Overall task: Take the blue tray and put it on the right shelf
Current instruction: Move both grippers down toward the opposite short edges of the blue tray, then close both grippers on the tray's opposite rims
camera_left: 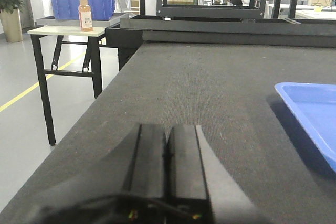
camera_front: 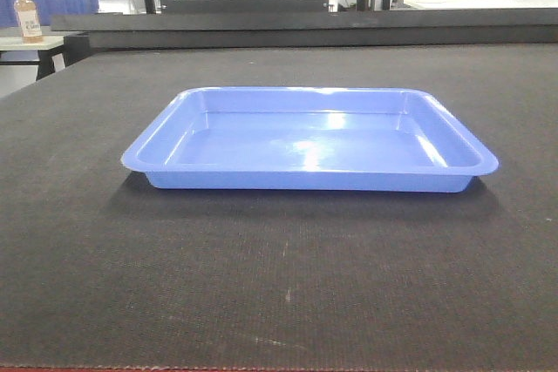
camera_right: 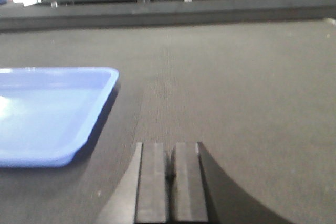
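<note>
The blue tray (camera_front: pixel 310 138) lies flat and empty in the middle of the dark table (camera_front: pixel 261 285). Its left corner shows at the right edge of the left wrist view (camera_left: pixel 311 114), and its right end shows at the left of the right wrist view (camera_right: pixel 50 114). My left gripper (camera_left: pixel 167 129) is shut and empty, low over the table, to the left of the tray. My right gripper (camera_right: pixel 169 148) is shut and empty, low over the table, to the right of the tray. Neither gripper shows in the front view. The right shelf is out of view.
A small side table (camera_left: pixel 68 31) stands to the far left with a bottle (camera_left: pixel 85 12) on it and a deep blue bin (camera_left: pixel 81 2) behind it. Black frames (camera_left: pixel 210 11) run behind the table's far edge. Open floor (camera_left: pixel 26 119) lies beyond the left edge.
</note>
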